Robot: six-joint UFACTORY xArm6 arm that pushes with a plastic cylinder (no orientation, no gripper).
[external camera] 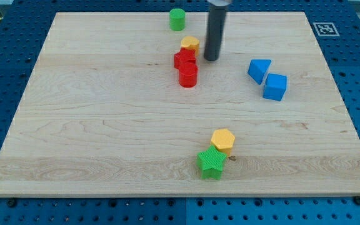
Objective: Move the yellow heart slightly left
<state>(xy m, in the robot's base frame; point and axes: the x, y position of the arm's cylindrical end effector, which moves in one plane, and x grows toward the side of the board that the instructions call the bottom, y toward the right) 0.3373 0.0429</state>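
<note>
The yellow heart is seen on the wooden desk, toward the view's top, a little right of centre. My tip is set down just beside it, at about 3 o'clock from the heart, a narrow gap being visible between them. No pincer is carried by the rod, so no wide, narrow or holding state can be told.

The heart is touched at its 6 o'clock side by a red block, shape unclear, and a red cylinder is stacked close below that. A green cylinder is noted at 11 o'clock from the heart, apart from it.

At 4 o'clock from the tip, two blue blocks are found together: a blue wedge-like block and a blue cube.

Near the view's bottom, a yellow hexagon is seen touching a green star.

No readable writing is found; only a black-and-white square marker is noted at the desk's top right corner.
</note>
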